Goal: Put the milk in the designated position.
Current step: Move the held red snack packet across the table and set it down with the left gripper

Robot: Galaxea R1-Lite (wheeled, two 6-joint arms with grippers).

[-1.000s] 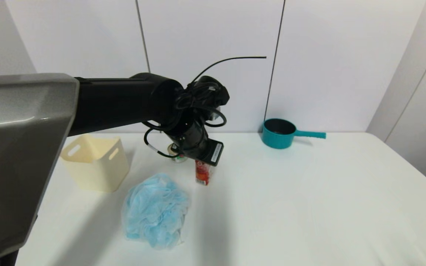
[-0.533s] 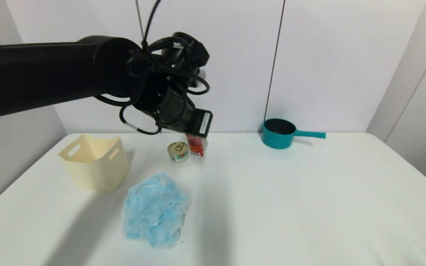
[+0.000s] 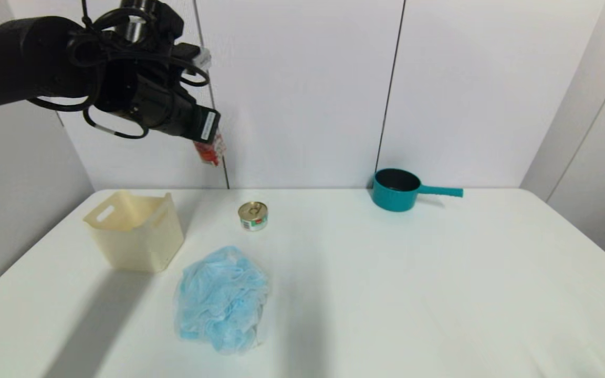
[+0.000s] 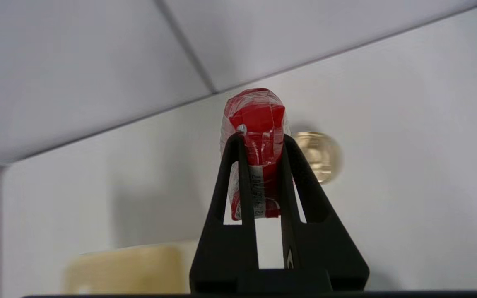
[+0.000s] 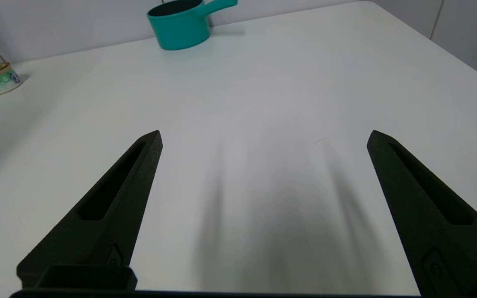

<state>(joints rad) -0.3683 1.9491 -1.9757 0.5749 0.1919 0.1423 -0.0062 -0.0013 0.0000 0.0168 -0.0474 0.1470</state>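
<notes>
High above the table's far-left corner, the left gripper pinches the milk (right gripper idle, spread), best carried level over the basket before lowering.

one milk carton, one tin, one beige basket, one teal saucepan, one blue mesh sponge

Left tool high above cream bin, gripping red milk, tin on table
</notes>
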